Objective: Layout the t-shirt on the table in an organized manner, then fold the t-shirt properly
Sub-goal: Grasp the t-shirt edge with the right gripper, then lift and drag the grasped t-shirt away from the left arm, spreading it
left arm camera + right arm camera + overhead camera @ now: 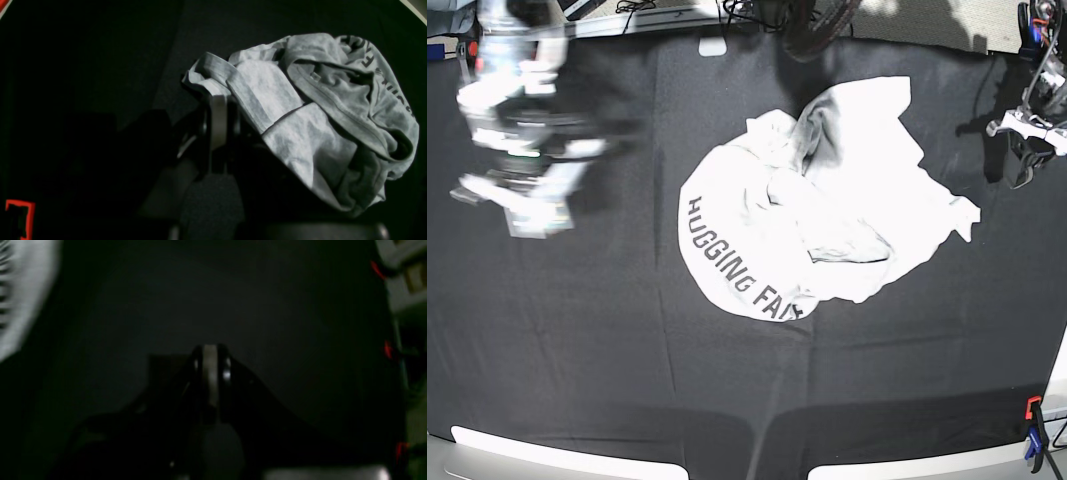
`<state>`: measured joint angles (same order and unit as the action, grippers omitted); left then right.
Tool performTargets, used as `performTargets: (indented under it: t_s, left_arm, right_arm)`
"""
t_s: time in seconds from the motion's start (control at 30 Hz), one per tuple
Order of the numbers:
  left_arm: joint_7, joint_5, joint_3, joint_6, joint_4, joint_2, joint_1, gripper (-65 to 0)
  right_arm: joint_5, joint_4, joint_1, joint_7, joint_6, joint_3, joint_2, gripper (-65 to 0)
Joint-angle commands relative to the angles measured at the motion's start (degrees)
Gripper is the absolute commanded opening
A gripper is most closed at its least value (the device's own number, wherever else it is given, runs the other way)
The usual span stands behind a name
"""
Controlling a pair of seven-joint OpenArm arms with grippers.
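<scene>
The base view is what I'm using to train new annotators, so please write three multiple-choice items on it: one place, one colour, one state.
1. Where does the lettering on the t-shirt lie in the base view?
A) lower left part
B) upper right corner
C) right tip

2. What colour is the cloth on the table?
A) red
B) white
C) black

3. How does the t-shirt lie?
A) folded into a neat square
B) crumpled
C) hanging from the fingers

Right letters:
1 A: "HUGGING" curves along its lower left edge.
2 C: dark cloth surrounds the shirt.
3 B: creases and bunched layers show across it.
</scene>
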<state>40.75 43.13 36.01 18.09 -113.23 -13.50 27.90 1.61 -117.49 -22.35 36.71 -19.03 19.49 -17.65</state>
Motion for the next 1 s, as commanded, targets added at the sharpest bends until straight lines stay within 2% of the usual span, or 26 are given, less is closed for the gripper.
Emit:
performTargets:
  t_s: [0.0, 0.13, 0.2, 0.27, 0.33, 0.4, 0.47, 0.53, 0.63, 0.77, 0.87, 0.97]
  left_arm:
    - [-1.31, 0.90, 0.26, 0.22, -0.85, -0.66, -0.13, -65.0]
    - [-1.31, 0.90, 0.26, 0.20, -0.85, -0.66, -0.13, -65.0]
    - [-1.31, 0.90, 0.26, 0.22, -0.85, -0.66, -0.13, -65.0]
    - [-1.31, 0.90, 0.26, 0.22, -0.85, -0.66, -0.13, -65.0]
    - [-1.31, 0.90, 0.26, 0.22, -0.85, -0.66, -0.13, -65.0]
    - [-1.31, 0.87, 0.26, 0.24, -0.85, -0.63, -0.13, -65.0]
    - [-1.31, 0.87, 0.26, 0.22, -0.85, -0.66, -0.13, -65.0]
    - [-1.31, 0.87, 0.26, 0.26, -0.85, -0.66, -0.13, -65.0]
    - [-1.31, 0.90, 0.26, 0.24, -0.85, -0.66, -0.13, -65.0]
    - [-1.31, 0.87, 0.26, 0.24, -0.85, -0.66, -0.13, -65.0]
    - [-1.31, 0.87, 0.26, 0.24, -0.85, -0.66, -0.13, -65.0]
    - [-1.31, 0.90, 0.26, 0.22, -0.85, -0.66, -0.13, -65.0]
  right_arm:
    - [3.15, -1.20, 0.15, -1.46, -0.37, 0.83, -0.57, -65.0]
    - [11.13, -1.25, 0.11, -0.85, -8.87, -1.62, -0.59, -65.0]
    - [11.15, -1.40, 0.11, 0.92, -10.64, -6.16, -0.61, -64.6]
    - [10.14, -1.40, 0.11, 1.46, -11.26, -11.85, -0.61, -50.0]
    - [8.11, -1.40, 0.37, 0.61, -11.87, -18.12, -0.59, -38.9]
    - [3.69, -1.38, 1.01, -0.87, -11.85, -24.41, -0.59, -34.6]
    - [-1.64, -1.38, 2.21, -1.60, -11.23, -29.92, -0.37, -34.6]
    - [-5.70, -1.16, 3.63, -1.51, -8.76, -34.32, 0.22, -34.7]
    - [-8.57, -0.20, 5.70, -1.51, -7.21, -39.12, 1.18, -34.7]
    - [-10.86, 2.67, 7.45, -1.49, -5.90, -42.21, 3.30, -34.9]
    - [-12.02, 6.73, 9.05, -2.86, -4.22, -42.34, 5.38, -34.9]
    - [-12.33, 10.49, 11.23, -3.43, -3.89, -42.34, 7.41, -34.9]
